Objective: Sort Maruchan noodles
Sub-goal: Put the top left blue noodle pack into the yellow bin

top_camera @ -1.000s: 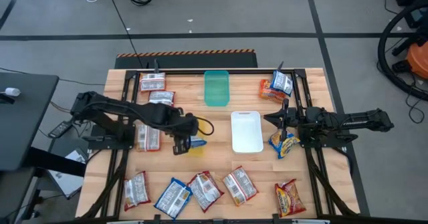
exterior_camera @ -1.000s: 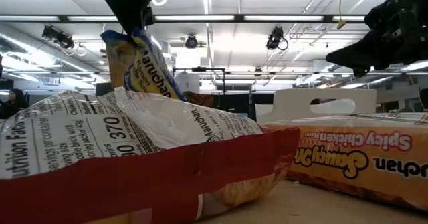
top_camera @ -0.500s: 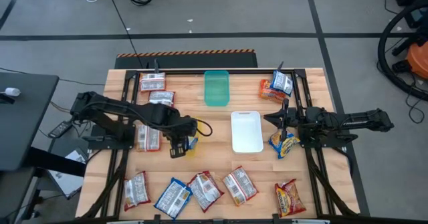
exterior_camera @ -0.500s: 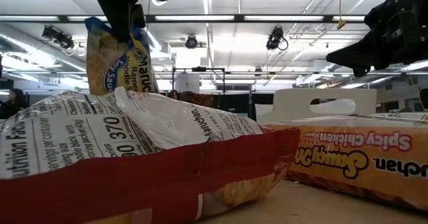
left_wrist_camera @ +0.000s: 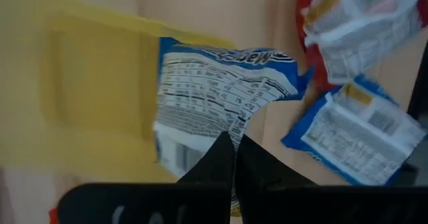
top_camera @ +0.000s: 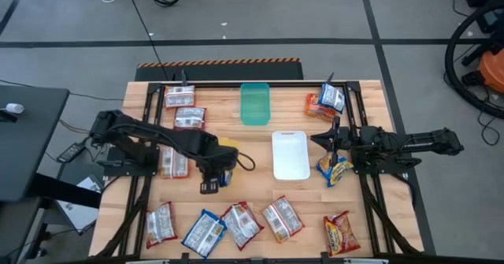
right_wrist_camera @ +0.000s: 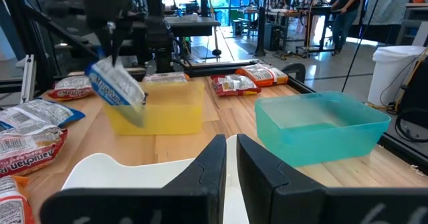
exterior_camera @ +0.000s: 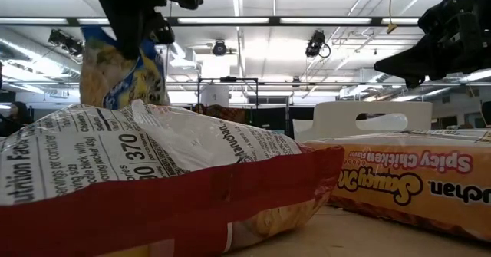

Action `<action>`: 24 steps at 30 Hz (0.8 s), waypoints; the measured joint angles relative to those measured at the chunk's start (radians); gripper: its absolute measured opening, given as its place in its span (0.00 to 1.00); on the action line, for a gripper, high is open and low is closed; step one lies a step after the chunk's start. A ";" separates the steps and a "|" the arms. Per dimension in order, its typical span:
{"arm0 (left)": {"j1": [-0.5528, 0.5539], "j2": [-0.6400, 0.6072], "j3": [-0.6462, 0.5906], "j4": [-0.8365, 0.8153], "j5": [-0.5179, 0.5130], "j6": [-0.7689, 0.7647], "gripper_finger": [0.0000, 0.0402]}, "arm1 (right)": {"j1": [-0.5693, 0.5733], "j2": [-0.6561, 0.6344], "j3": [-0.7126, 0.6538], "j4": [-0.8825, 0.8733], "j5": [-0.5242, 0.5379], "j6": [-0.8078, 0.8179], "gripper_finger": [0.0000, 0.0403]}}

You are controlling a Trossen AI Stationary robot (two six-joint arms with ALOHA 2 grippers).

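Observation:
My left gripper (top_camera: 213, 177) (left_wrist_camera: 234, 138) is shut on a blue-and-yellow Maruchan packet (top_camera: 225, 172) (exterior_camera: 123, 69) and holds it in the air by the yellow tray (top_camera: 227, 144) (right_wrist_camera: 160, 107). In the right wrist view the packet (right_wrist_camera: 115, 85) hangs tilted in front of that tray. My right gripper (top_camera: 324, 138) (right_wrist_camera: 231, 144) waits slightly open above the table's right side, next to the white tray (top_camera: 290, 155). Another blue-and-yellow packet (top_camera: 334, 169) lies on the table beneath it. My left gripper pinches the packet between its two fingers at one crinkled edge (left_wrist_camera: 231, 125), coming from above and pointing down. The packet is lifted clear of the table and hangs below the fingers, tilted, with its printed nutrition side (left_wrist_camera: 214, 90) toward the wrist camera.
A green tray (top_camera: 254, 104) stands at the far middle. Several packets lie along the near edge (top_camera: 236, 223), more on the left side (top_camera: 175, 161) and in the far right corner (top_camera: 324, 102). An orange packet (top_camera: 340, 234) lies near right. A black frame borders the table.
My left gripper has moved toward the table's near edge, uncovering the yellow tray. The packet has stayed in its hold, swung with it and turned about as it hangs.

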 joint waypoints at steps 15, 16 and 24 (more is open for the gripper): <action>-0.009 0.047 0.000 0.002 -0.007 0.073 0.12 | 0.000 0.000 0.000 0.000 0.000 0.000 0.11; -0.010 0.047 0.000 0.002 -0.008 0.073 0.13 | 0.000 0.000 0.000 0.000 0.000 0.000 0.11; -0.010 0.036 0.044 -0.049 -0.009 0.007 0.20 | 0.000 0.000 0.000 0.000 0.000 0.000 0.11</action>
